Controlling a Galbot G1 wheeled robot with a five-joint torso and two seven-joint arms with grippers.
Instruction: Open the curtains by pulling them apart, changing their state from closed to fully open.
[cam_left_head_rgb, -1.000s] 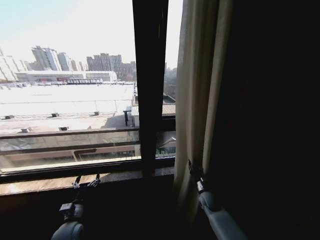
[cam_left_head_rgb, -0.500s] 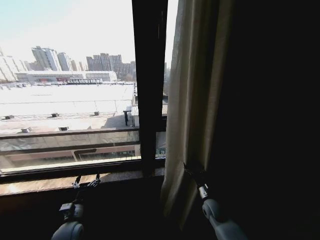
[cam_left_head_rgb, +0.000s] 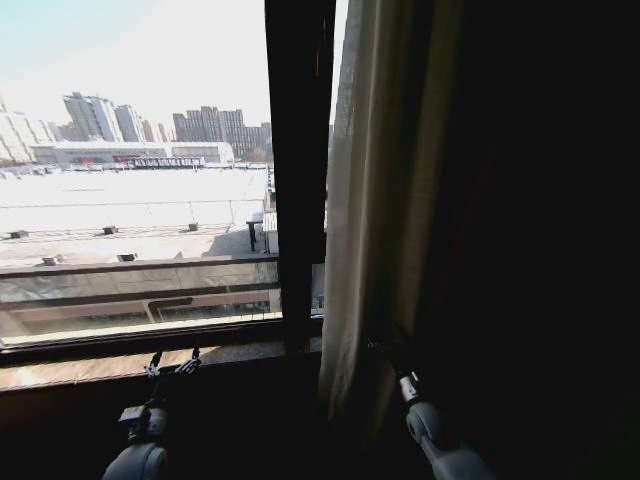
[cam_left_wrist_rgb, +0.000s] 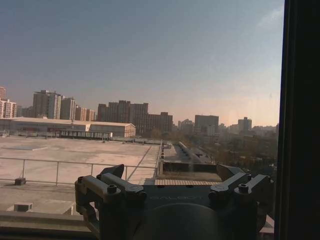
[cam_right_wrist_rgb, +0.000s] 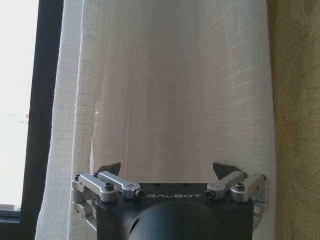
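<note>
1. Right gripper (cam_right_wrist_rgb: 167, 172): jaws spread wide, nothing held. The sheer curtain (cam_right_wrist_rgb: 175, 90) hangs straight ahead of my fingertips, bunched between the window frame (cam_right_wrist_rgb: 42, 110) and the brown wall panel.
2. Drive forward until pleats sit between the fingers, then close.
3. Pull sideways toward the wall panel, level, no downward tug.
4. Left gripper (cam_left_head_rgb: 172, 368) idle and open, near the sill (cam_left_head_rgb: 60, 370).

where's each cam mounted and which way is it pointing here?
Head view: on the robot's head, facing the window; both arms low, left end effector by the sill, right end effector at the sheer curtain.
Left wrist view: on the left wrist, looking out at the city; open left end effector in front.
Right wrist view: on the right wrist, facing the sheer curtain; open right end effector in front.
Shared: head and right wrist views show that curtain and the dark window frame.
</note>
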